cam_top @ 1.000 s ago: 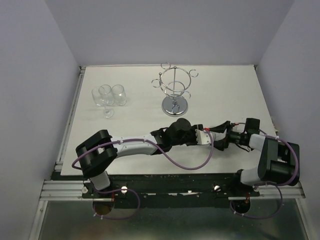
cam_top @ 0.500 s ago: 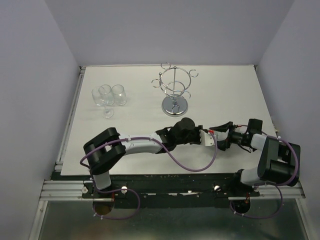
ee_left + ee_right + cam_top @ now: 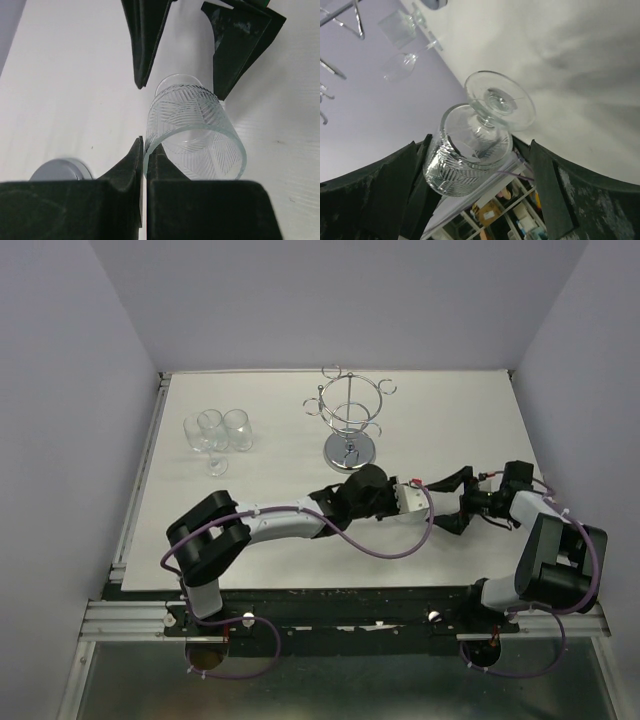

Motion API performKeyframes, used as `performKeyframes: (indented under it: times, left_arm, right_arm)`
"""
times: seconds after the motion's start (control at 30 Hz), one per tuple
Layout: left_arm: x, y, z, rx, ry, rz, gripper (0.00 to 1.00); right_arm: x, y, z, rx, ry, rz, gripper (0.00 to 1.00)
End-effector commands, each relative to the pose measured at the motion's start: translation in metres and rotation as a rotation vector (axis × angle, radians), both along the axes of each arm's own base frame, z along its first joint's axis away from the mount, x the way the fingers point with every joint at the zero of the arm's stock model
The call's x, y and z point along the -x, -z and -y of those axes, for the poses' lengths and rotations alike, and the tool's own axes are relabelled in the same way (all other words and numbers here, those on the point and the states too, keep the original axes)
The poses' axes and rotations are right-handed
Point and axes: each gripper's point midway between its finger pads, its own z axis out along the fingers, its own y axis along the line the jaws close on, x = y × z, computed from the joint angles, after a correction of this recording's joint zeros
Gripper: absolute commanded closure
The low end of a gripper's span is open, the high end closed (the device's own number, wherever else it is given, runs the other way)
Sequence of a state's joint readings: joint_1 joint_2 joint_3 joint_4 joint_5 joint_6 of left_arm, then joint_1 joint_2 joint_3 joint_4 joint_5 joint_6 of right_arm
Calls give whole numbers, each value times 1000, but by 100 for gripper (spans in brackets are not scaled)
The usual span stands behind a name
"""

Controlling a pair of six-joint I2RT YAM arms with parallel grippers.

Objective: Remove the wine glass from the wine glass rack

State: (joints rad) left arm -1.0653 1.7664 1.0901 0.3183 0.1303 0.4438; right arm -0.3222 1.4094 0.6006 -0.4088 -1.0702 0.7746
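The wine glass [image 3: 192,125], clear with an etched leaf pattern, is held on its side just above the table between my two grippers. My left gripper [image 3: 144,150] is shut on its rim, one finger inside the bowl and one outside. My right gripper [image 3: 480,142] is open, with its fingers [image 3: 145,45] on either side of the bowl and the round foot [image 3: 500,102] pointing towards it. In the top view the left gripper [image 3: 422,492] and right gripper [image 3: 458,506] meet right of centre. The chrome wine glass rack [image 3: 350,420] stands behind them, with no glass seen on it.
Three more glasses [image 3: 215,435] stand at the back left of the table and show far off in the right wrist view [image 3: 400,27]. A grey round disc [image 3: 60,171] lies left of the left fingers. The table's right edge [image 3: 545,490] is close to the right arm.
Both grippers have shifted a little away from the near edge and towards the right. The right forearm has swung outwards. The glass stays in the left gripper.
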Motion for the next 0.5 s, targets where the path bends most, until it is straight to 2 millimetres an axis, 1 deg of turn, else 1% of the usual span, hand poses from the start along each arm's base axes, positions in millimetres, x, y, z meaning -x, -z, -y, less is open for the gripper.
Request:
performKeyframes:
  times: [0.0,0.07,0.1,0.13,0.23,0.27,0.33,0.4,0.47]
  left_arm:
    - [-26,-49,3,149,-131,-65,100]
    - [-30,-56,3,166,-156,-111,100]
    - [-29,-57,2,163,-157,-131,100]
    - [-27,-61,0,161,-148,-140,100]
    - [-18,-62,-8,136,-96,-174,100]
    - [-14,-61,-14,124,-60,-192,100]
    - [6,-59,-24,101,98,-230,100]
    - [22,-50,-42,55,199,-257,100]
    - [28,-42,-65,-1,217,-309,100]
  right_arm:
    - [11,27,25,257,-5,-90,0]
    - [11,33,37,350,-10,-78,0]
    - [10,33,41,380,-17,-60,0]
    - [9,32,44,406,-27,-41,0]
    - [6,26,49,465,-51,49,0]
    - [7,26,51,486,-48,60,0]
    - [11,30,55,529,-33,62,0]
    - [14,30,60,539,13,55,0]
    - [10,24,68,529,59,62,0]
